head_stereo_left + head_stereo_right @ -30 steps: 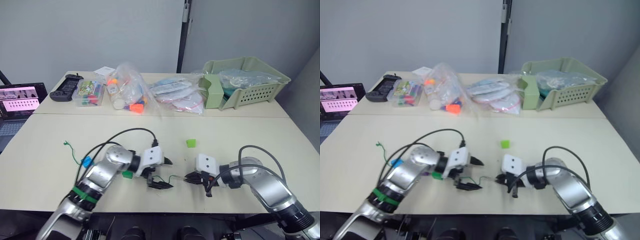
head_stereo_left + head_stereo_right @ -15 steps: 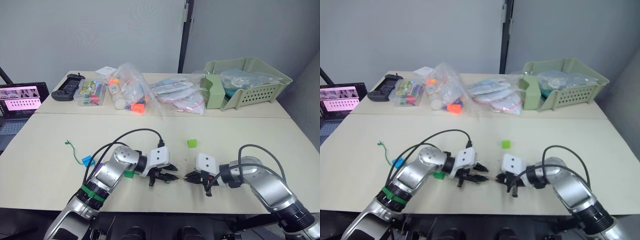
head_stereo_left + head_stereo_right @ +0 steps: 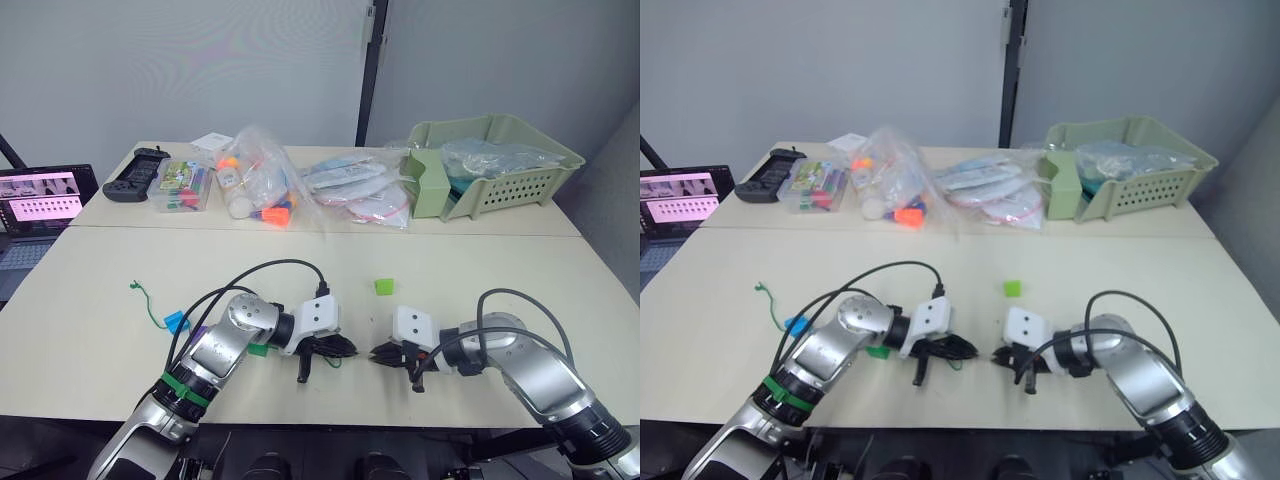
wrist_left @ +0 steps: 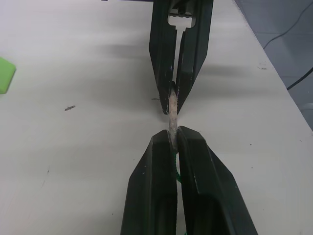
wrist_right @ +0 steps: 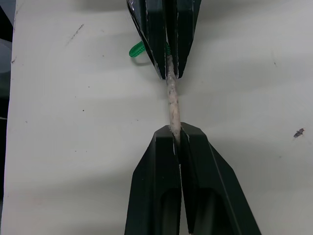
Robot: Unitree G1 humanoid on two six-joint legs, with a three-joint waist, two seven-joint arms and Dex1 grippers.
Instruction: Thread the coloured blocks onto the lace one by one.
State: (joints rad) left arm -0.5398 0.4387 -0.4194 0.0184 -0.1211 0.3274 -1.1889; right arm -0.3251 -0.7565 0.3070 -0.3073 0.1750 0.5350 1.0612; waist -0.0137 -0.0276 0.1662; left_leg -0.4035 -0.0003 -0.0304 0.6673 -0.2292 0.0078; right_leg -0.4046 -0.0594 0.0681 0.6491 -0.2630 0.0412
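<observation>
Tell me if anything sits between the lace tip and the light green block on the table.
Nothing visible does. Both end effectors, left and right, pinch the lace tip; bare table separates them from the light green block.

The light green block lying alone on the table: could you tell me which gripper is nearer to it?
Right. The right gripper sits just in front of the light green block; the left gripper lies a little further to the block's left. Both pinch the lace's pale tip.

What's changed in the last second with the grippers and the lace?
The left gripper has swung right to meet the right gripper and shut on the lace's pale tip, which both now pinch. The right gripper stayed put and shut, and the light green block has not moved.
</observation>
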